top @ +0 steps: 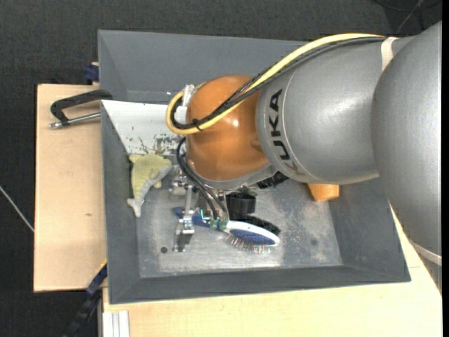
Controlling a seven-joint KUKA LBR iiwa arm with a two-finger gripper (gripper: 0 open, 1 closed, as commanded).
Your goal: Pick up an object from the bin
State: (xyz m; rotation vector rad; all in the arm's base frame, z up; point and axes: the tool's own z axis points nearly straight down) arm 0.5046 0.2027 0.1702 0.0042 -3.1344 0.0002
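Brush (251, 236) low in bin (280, 276); cloth (147, 174) left of it, perhaps against wall.

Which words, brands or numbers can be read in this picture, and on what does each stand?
"UKA": on the grey arm, running sideways; any letter before it is hidden at the orange cover.
White sheet in the bin: only dark specks, no readable text.
No other text can be read.
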